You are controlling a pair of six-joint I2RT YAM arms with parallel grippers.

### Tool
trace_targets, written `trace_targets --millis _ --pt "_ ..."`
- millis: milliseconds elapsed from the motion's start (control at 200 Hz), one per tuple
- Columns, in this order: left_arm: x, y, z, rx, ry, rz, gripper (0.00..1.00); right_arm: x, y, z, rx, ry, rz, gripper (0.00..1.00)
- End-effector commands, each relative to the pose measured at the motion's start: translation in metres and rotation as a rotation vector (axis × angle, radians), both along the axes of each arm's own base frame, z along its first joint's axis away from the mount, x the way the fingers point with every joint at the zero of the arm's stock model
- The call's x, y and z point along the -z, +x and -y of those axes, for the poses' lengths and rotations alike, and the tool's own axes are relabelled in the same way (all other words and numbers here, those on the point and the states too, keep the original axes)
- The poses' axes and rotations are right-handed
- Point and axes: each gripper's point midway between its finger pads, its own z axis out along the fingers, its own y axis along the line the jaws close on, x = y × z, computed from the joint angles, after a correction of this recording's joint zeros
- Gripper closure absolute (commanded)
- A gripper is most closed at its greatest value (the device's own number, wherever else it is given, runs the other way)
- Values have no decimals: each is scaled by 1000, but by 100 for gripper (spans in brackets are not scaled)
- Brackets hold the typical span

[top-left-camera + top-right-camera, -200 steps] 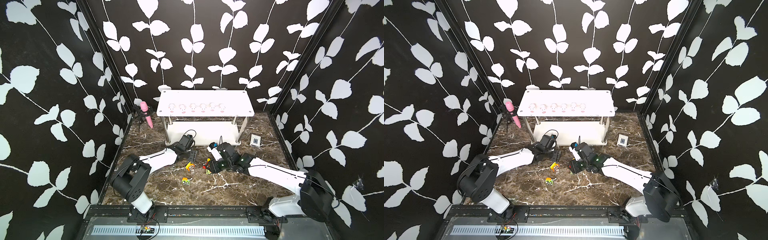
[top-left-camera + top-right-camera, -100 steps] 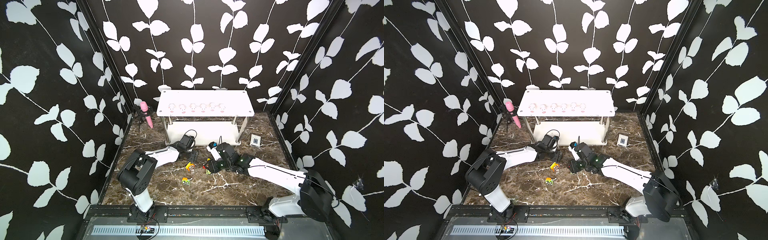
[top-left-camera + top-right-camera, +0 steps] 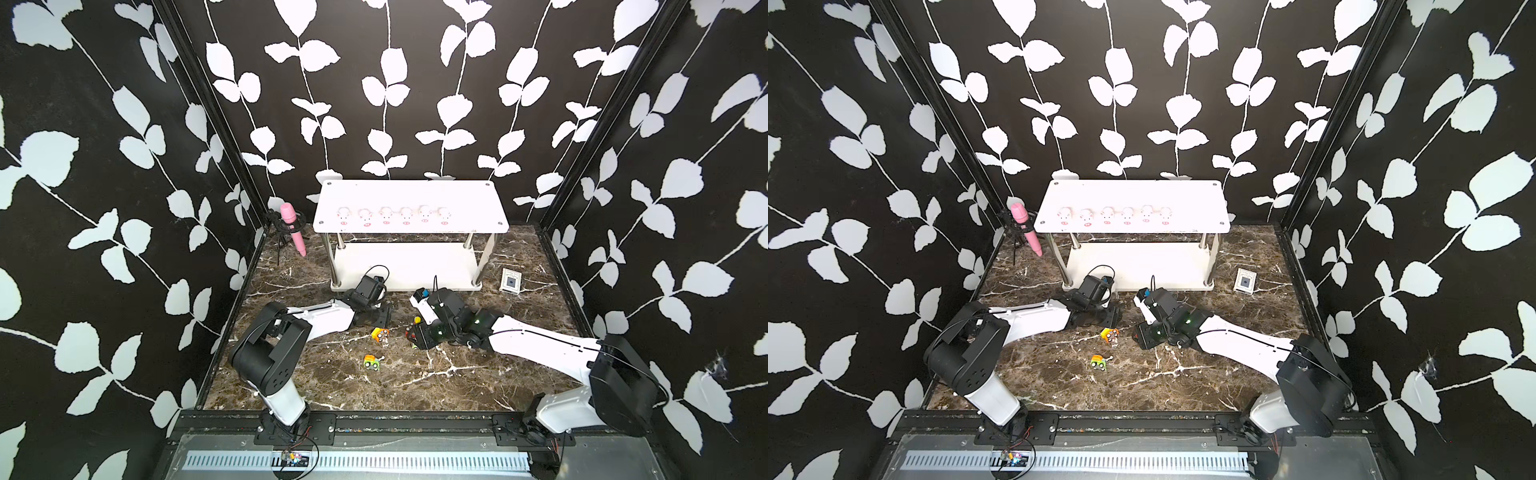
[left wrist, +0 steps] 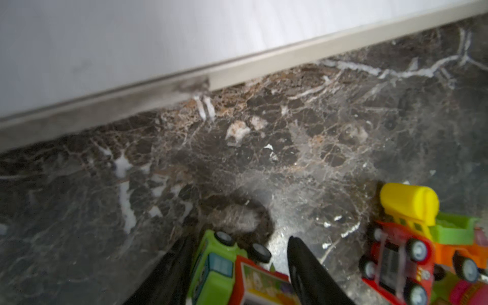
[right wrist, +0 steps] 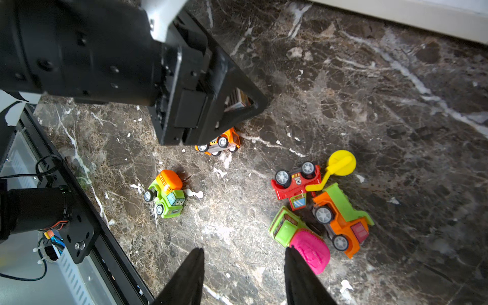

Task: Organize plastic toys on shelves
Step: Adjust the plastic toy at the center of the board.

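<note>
The left gripper point(image 4: 239, 240) has its jaws partway apart on either side of a green truck point(image 4: 211, 266) (whether they truly pinch it, I cannot tell). The right gripper point(image 5: 243, 252) gapes empty a little way above a pink-and-green truck point(image 5: 298, 237) lying on the marble floor point(image 5: 369, 79). Six pigs point(image 3: 386, 215) line the top board of the rack point(image 3: 457, 195).

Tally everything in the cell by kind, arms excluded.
Pigs: 6
Vehicles: 6
Microphone: 1
Card box: 1
Rack: 1
Total: 15
</note>
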Motion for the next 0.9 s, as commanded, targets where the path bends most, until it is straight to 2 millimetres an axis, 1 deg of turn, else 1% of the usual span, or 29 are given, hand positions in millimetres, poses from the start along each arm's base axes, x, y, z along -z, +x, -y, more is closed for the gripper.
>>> trace_targets --millis 0,175,300,490,595,650,730,785,810,845,895 --pt "6 -22 -6 -12 -19 -77 46 -1 2 -7 1 14 14 49" --pt "3 -33 -6 -24 -56 -114 46 7 5 -7 16 -3 8 49" --pt "-6 -36 -4 -25 -83 -120 39 8 5 -15 6 14 2 49" --pt "-31 -26 -13 -40 -36 -49 24 8 3 -31 -21 45 -9 50" --pt "-41 -18 -19 -54 -7 -20 22 9 2 -39 -36 55 -16 52" --pt "-43 -14 -24 -71 5 -12 25 9 1 -45 -47 67 -18 55" --pt "-43 -7 -29 -104 1 -12 34 8 -1 -54 -61 87 -18 63" --pt "-40 -2 -29 -115 -2 -16 42 3 -1 -60 -65 112 -9 68" --pt "-38 -1 -28 -116 -1 -20 45 12 -1 -62 -63 103 -22 71" --pt "-35 1 -25 -109 -3 -28 49 13 -1 -67 -68 112 -25 75" --pt "-31 3 -20 -94 -10 -45 53 15 0 -73 -68 117 -30 78"
